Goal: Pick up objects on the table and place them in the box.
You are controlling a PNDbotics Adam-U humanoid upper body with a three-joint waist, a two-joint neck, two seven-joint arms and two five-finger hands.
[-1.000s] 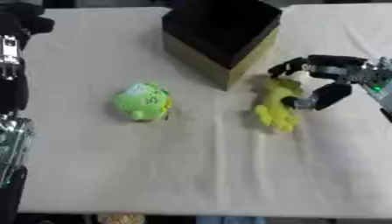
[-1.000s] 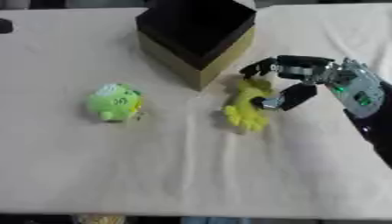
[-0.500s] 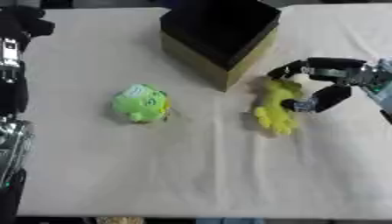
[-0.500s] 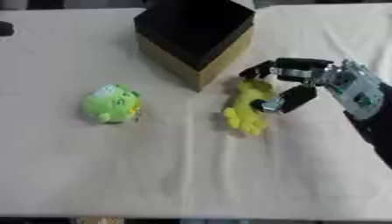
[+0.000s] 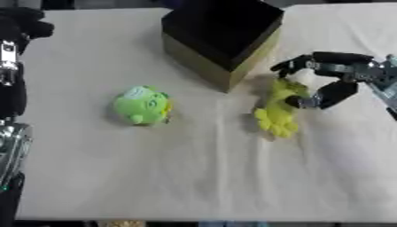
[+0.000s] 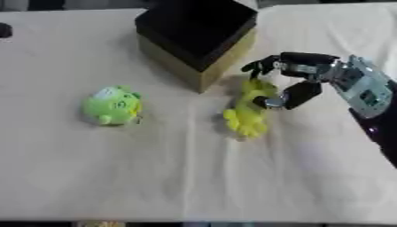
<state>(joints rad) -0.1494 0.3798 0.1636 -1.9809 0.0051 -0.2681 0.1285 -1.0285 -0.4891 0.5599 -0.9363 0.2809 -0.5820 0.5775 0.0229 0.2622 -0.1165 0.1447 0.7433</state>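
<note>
A yellow-green plush toy (image 6: 247, 108) lies on the cream tablecloth just right of the box's near corner. My right hand (image 6: 298, 77) comes in from the right, its fingers arched over the toy's upper end and its thumb (image 6: 291, 96) down at the toy's right side; the toy stays flat on the cloth. A round green plush toy (image 5: 142, 105) sits at the left middle. The black box (image 5: 223, 31) with tan sides stands open at the top centre. My left arm (image 5: 12, 66) runs along the left edge; its hand is visible at the top left.
The cream cloth (image 5: 194, 177) covers the whole table, and its near half holds nothing. The fingertip of my left hand shows at the far left edge.
The right hand has edged slightly closer around the yellow-green toy. The toys and the box have not moved.
</note>
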